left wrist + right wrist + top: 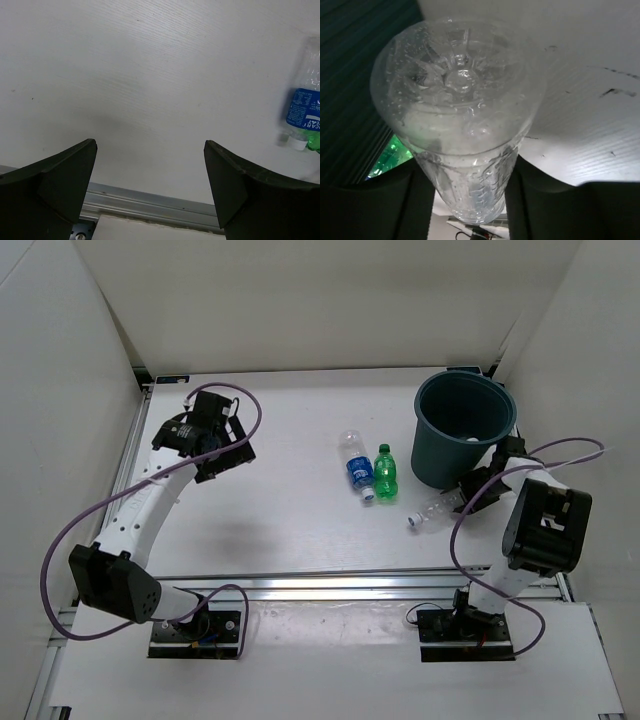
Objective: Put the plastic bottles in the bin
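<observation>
1. The right gripper (pixel 468 496) is clamping a clear white-capped bottle (pixel 460 100) beside the bin (pixel 440 455) base.
2. A blue-labelled bottle (pixel 355 466) and a green bottle (pixel 386 472) are lying side by side, left of the bin.
3. The left gripper (pixel 150 146) is hovering with its claw spread wide.

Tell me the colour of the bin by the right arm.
The bin is dark teal. It shows best in the top external view.

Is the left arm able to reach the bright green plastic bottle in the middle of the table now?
Probably yes. The left gripper is open and empty, with bare table toward the bright green plastic bottle; only the clear blue-labelled bottle lies close on its near side.
</observation>
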You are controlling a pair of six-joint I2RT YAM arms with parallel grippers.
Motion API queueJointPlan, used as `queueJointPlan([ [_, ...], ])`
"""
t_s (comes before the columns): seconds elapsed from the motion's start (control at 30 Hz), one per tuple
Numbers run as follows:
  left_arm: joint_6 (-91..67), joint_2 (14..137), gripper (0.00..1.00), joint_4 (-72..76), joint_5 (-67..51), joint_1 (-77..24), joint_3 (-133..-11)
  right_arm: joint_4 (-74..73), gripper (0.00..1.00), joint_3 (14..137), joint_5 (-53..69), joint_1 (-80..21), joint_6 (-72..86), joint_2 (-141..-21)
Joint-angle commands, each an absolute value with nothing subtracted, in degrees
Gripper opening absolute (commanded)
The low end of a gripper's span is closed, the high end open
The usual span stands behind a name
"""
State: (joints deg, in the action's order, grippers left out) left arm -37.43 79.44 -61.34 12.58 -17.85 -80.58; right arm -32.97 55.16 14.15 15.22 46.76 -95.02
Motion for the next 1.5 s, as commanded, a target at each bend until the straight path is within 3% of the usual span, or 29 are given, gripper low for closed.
queueJointPlan([
  [0.0, -36.7, 79.7, 0.99, -59.6, 11.7, -18.1, -81.0, -41.6, 0.38, 58.2, 12.6, 14.7, 46.8, -93.3],
  [0.07, -37.7, 80.9, 0.99, -59.0, 11.7, -18.1, -81.8, -46.5, 0.27, 57.0, 13.4, 14.2, 46.8, -89.9],
  [0.13, -37.7, 80.9, 0.99, -57.8, 11.1, -18.1, -82.4, -51.1, 0.22, 57.0, 14.3, 13.1, 47.5, -84.2],
  [0.3, -38.3, 81.4, 0.99, -55.8, 10.4, -18.1, -84.9, -68.2, 0.19, 66.2, 17.0, 11.3, 47.5, -73.3],
  [0.47, -47.1, 81.9, 0.78, -58.2, 10.7, -18.1, -83.9, -81.7, 0.19, 98.9, 17.0, 11.3, 46.0, -72.9],
  [0.6, -43.7, 84.7, 0.81, -57.6, 7.0, -17.6, -84.4, -76.5, 0.23, 117.2, 12.3, 10.7, 46.6, -77.5],
  [0.7, -42.3, 87.1, 0.88, -57.6, 3.5, -17.6, -87.4, -72.3, 0.25, 121.3, 3.1, 8.6, 44.8, -82.8],
  [0.8, -41.7, 91.5, 0.93, -57.0, 1.1, -17.6, -92.8, -67.4, 0.32, 118.0, -7.7, 6.3, 43.3, -85.7],
  [0.9, -40.5, 99.9, 1.00, -59.5, -1.7, -17.6, -103.8, -61.8, 0.47, 115.1, -14.2, 3.6, 38.3, -87.8],
  [1.0, -40.5, 106.9, 1.00, -62.8, -3.0, -17.6, -116.3, -59.6, 0.76, 117.1, -20.5, 2.9, 36.0, -91.0],
  [1.07, -40.5, 109.8, 1.00, -63.5, -5.5, -17.6, -121.1, -59.1, 1.00, 119.0, -15.4, 3.5, 35.0, -93.3],
  [1.47, -41.9, 124.3, 1.00, -51.8, -21.9, -23.3, -130.2, -59.2, 1.00, 116.1, -7.7, 6.7, 36.9, -89.5],
])
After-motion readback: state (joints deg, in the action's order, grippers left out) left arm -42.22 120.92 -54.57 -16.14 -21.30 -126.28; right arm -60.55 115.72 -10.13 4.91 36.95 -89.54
